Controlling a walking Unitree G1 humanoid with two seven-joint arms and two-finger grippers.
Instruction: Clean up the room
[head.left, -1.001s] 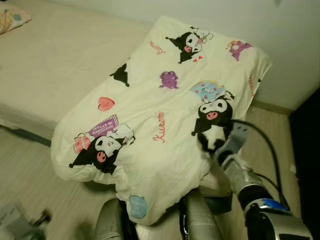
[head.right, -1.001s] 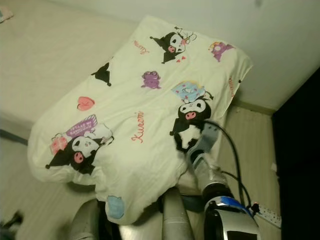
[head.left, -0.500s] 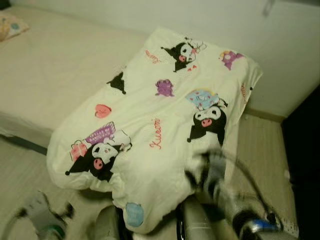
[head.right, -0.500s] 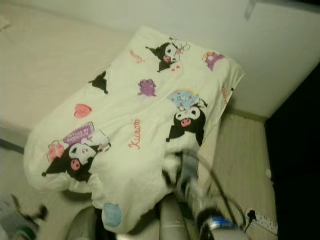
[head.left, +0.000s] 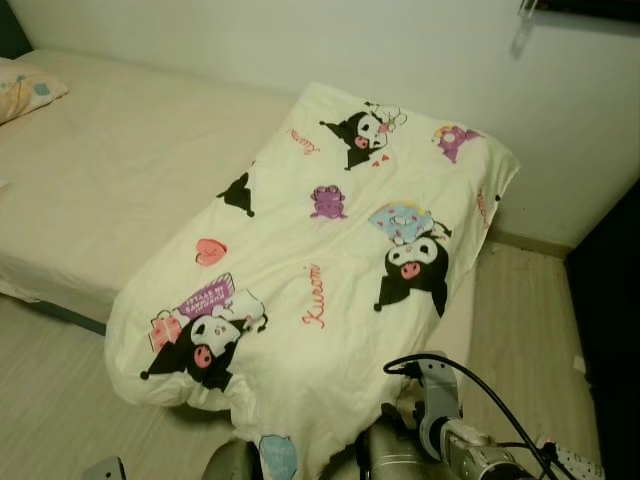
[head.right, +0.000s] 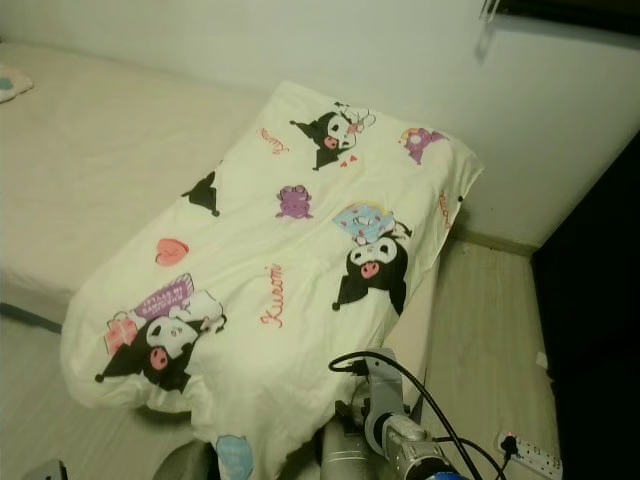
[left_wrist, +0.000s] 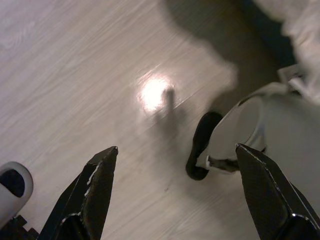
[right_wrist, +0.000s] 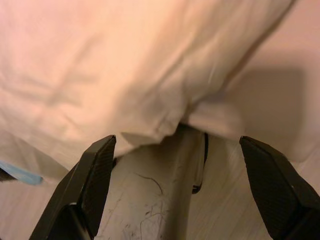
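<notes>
Right pincer (right_wrist: 175, 200) withdrawn; one quilt (head.left: 330, 260) on bed (head.left: 110, 170).

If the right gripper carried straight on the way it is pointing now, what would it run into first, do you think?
Most likely the hanging edge of the blanket. The right gripper, fingers open, points at the pale cloth draped over the robot's own silver leg. Depth is hard to judge, so the leg might come first.

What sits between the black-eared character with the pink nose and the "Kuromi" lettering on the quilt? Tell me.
Bare cream fabric of the quilt, in both eye views: no print between the character and the lettering.
</notes>
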